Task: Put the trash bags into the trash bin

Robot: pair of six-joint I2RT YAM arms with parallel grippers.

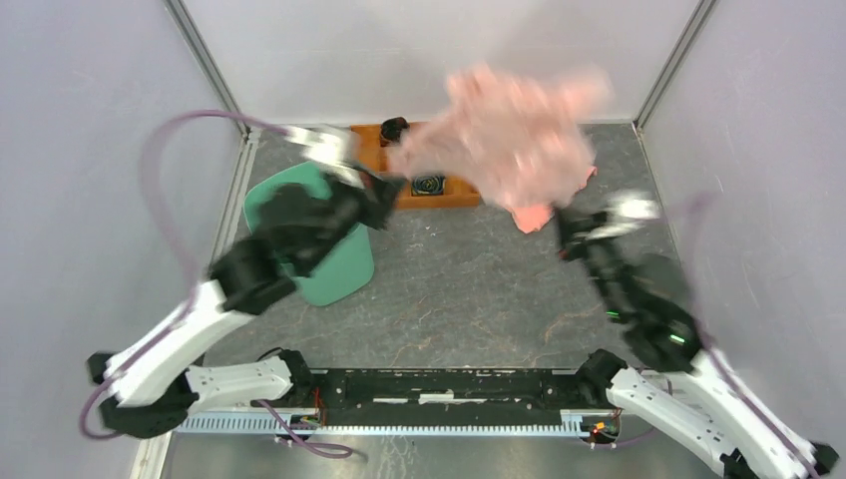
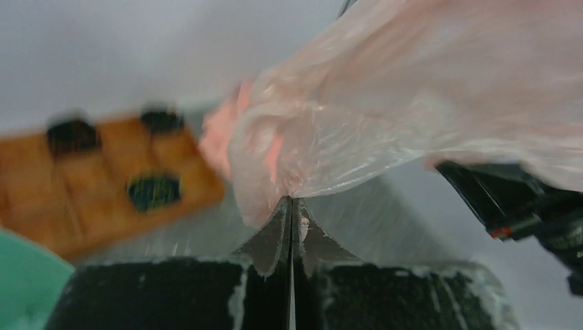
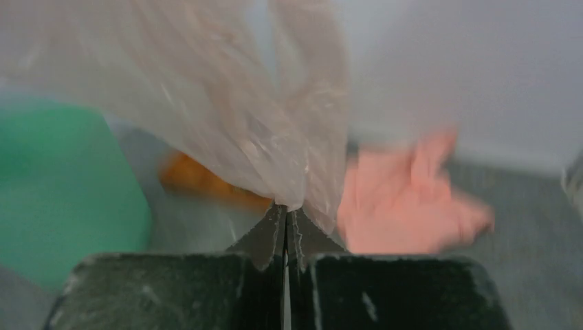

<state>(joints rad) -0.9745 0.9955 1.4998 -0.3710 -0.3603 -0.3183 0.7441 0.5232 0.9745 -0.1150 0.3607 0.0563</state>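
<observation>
Holding the trash bag [image 1: 519, 130] stretched aloft at 12 o'clock, the left gripper [image 2: 292, 206] and right gripper [image 3: 285, 210] each have fingers clamped on its film, so it clears the worktop [image 1: 469, 299]; the trash bin [image 1: 344, 271] stands at its 8 o'clock.

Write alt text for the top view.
The left gripper and right gripper hold a blurred pale pink bag up between them. The green bin stands at left, partly under the left arm; an orange tray and a pink towel lie behind.
</observation>
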